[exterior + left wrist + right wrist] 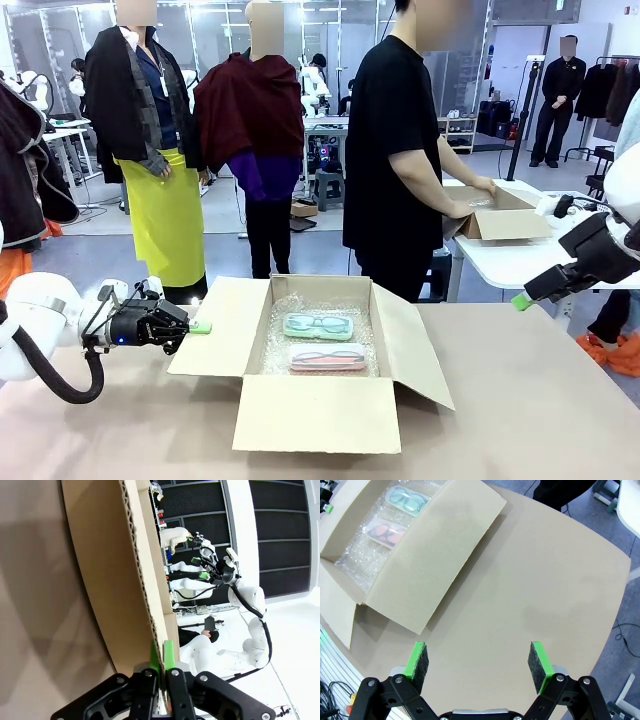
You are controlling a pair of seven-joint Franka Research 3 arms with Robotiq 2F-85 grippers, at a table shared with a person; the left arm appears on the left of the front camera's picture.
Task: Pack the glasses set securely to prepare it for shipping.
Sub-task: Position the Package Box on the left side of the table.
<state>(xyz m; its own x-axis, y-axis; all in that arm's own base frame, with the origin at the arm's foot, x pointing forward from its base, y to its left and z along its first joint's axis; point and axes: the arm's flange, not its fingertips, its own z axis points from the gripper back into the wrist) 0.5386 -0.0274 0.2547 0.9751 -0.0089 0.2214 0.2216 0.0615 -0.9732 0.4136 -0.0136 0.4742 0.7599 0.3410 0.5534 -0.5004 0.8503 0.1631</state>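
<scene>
Translucent rounded cases rest on bubble wrap.

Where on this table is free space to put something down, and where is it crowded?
Free: the bare table right of the box's right flap, under the open right gripper. Crowded: inside the box, both cases on bubble wrap, and the left flap beside the shut left gripper.

Grey floor, white side table
</scene>
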